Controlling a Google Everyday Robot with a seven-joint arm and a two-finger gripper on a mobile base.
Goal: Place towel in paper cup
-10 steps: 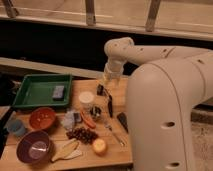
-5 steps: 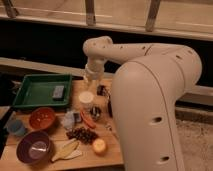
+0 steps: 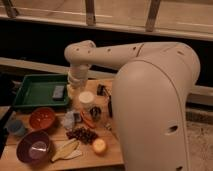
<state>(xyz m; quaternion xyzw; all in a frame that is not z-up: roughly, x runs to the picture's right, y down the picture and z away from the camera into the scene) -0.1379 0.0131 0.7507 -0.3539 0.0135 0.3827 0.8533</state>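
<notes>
One small towel [image 3: 69, 120], probably soft, light and floppy, lies crumpled on the table [image 3: 107, 156] close by the paper cup [image 3: 86, 98], best pinched at its bunched middle, while the gripper [image 3: 75, 93] hovers beside the cup, part open.

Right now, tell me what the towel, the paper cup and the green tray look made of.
Towel: apparently cloth; pale, rumpled, matte. Paper cup: likely paper; plain white, matte. Green tray: probably plastic; even colour, moulded rim. Gripper hangs at the tray's right edge, beside the cup.
</notes>
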